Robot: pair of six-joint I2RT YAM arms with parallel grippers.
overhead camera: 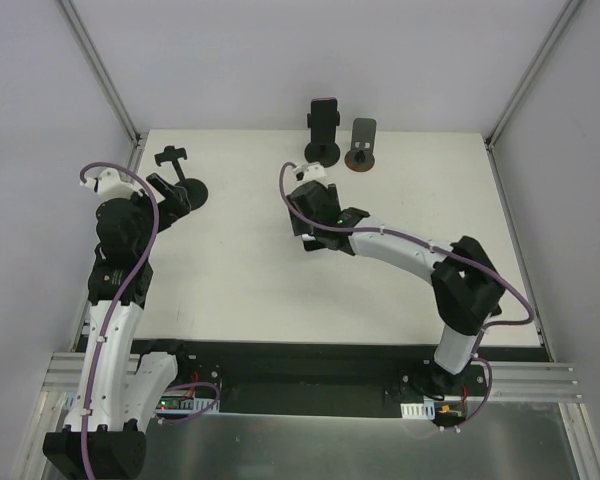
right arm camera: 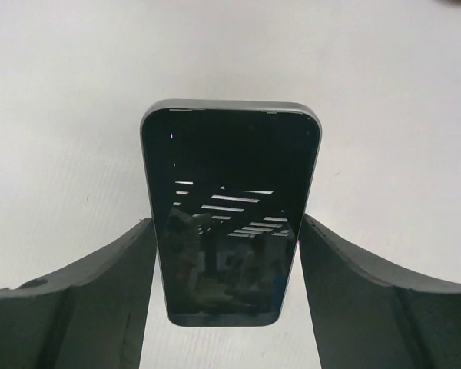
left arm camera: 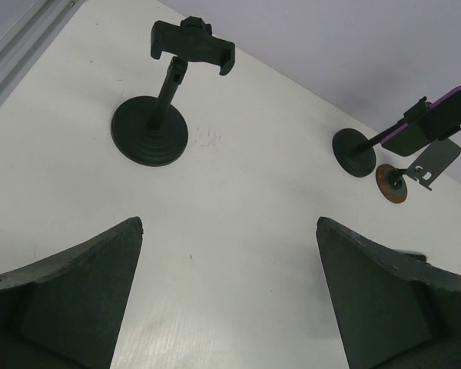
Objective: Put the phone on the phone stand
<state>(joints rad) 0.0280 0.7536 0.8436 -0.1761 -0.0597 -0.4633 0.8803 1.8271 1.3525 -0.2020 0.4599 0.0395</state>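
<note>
1. Two end effectors are over the white bench (overhead camera: pixel 250 290): my left end effector (left arm camera: pixel 229 223) on the left side, my right end effector (right arm camera: pixel 227 224) nearer the middle, towards the back.
2. My right fingers (right arm camera: pixel 100 284) are clamped on the phone (right arm camera: pixel 230 177), one against each long edge. Its dark screen faces the wrist camera and its far end sticks out past the fingertips, with bench beneath it.
3. My left end effector holds nothing, its fingers spread wide apart.
4. Just ahead of my left end effector stands a black stand (left arm camera: pixel 169 92) on a round base, its clamp head bare.
5. At the back edge a rear stand (overhead camera: pixel 323 140) carries a purple phone (left arm camera: pixel 438 119).
6. Just right of it sits a small grey stand (overhead camera: pixel 363 135) on a brownish base, nothing on it.
7. From above, the held phone is near the two back stands and well apart from the black one.
</note>
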